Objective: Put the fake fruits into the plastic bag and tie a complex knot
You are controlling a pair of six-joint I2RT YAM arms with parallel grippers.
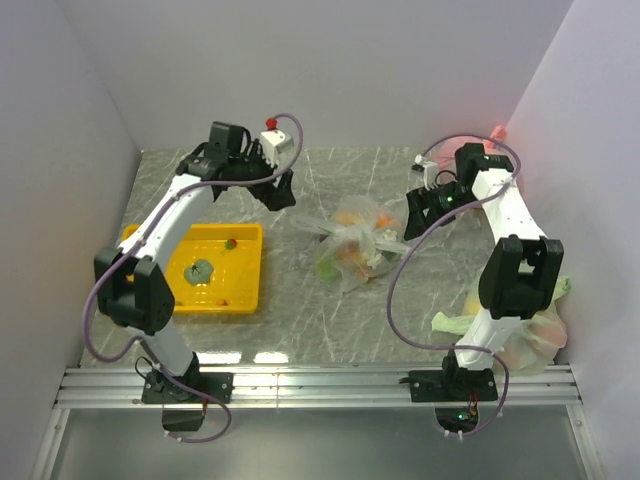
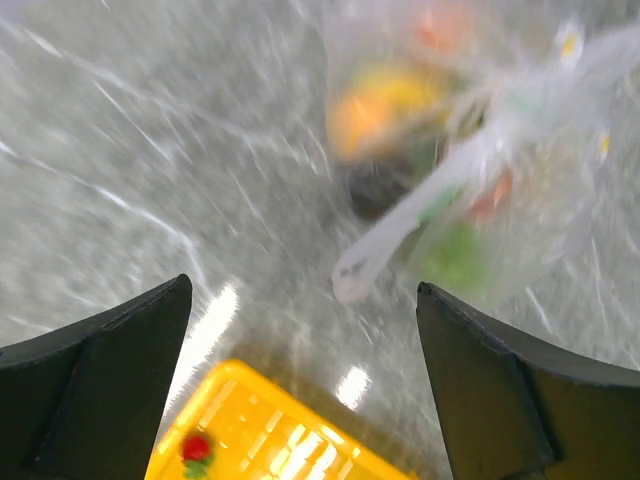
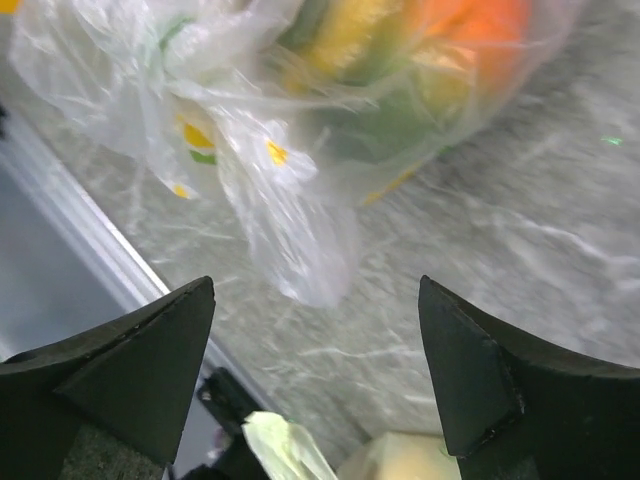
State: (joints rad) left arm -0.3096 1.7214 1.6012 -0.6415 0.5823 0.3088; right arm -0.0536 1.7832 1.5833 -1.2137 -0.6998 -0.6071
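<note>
So the plastic bag [image 1: 355, 245] sits mid-table with most of the fake fruits [image 3: 470, 25] inside, and the arms flank it on either side. The left gripper [image 2: 303, 290] and right gripper [image 3: 316, 285] both have their jaws wide apart with nothing between them. Each faces a loose handle end, so I'd guess they're lined up to grab one apiece for the knot. Heads up though, a red berry [image 1: 231, 242] and a green piece [image 1: 200, 270] are in the yellow tray [image 1: 240, 290].
</note>
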